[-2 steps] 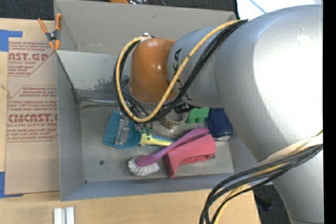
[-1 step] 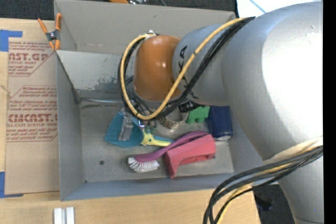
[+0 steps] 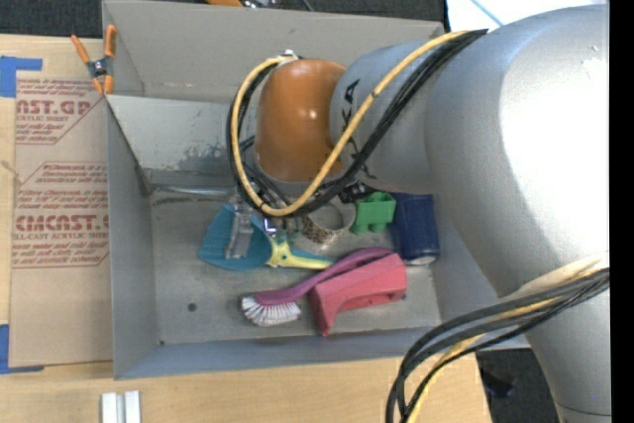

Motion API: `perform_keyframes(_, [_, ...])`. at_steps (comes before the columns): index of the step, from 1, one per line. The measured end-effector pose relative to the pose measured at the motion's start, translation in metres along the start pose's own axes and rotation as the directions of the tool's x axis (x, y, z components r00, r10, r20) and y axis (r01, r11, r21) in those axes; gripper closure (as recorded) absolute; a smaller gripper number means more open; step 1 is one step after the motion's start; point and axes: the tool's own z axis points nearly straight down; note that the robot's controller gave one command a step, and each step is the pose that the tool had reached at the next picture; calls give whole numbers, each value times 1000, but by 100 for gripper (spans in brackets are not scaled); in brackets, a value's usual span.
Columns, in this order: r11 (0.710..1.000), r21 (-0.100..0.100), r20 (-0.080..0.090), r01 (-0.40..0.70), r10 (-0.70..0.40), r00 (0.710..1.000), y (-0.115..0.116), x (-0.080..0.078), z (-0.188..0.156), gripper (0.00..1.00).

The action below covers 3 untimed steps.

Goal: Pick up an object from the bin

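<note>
My gripper (image 3: 241, 235) reaches down under the orange wrist cover at the left middle of the bin floor. Its tip is right on a teal blue plastic piece (image 3: 214, 245), flat and rounded; whether it grips the piece I cannot tell. A yellow-green handle-like piece (image 3: 295, 259) sticks out to the right from under the teal one. In front of them lies a pink brush (image 3: 349, 284) with white bristles (image 3: 269, 311) at its left end.
A green block (image 3: 374, 213) and a dark blue can (image 3: 414, 227) lie right of the gripper, partly under the arm. A small round speckled thing (image 3: 320, 230) sits between the green block and the gripper. The arm hides the bin's back right.
</note>
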Motion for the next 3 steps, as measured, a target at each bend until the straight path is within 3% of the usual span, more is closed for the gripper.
perform_keyframes(1, [999,-1,11,-36,36,999,-5,11,-4,100])
perform_keyframes(2, [1000,2,1,8,-8,1000,-16,-6,-88,100])
perform_keyframes(3, [1000,1,2,-15,15,1000,-19,7,-23,100])
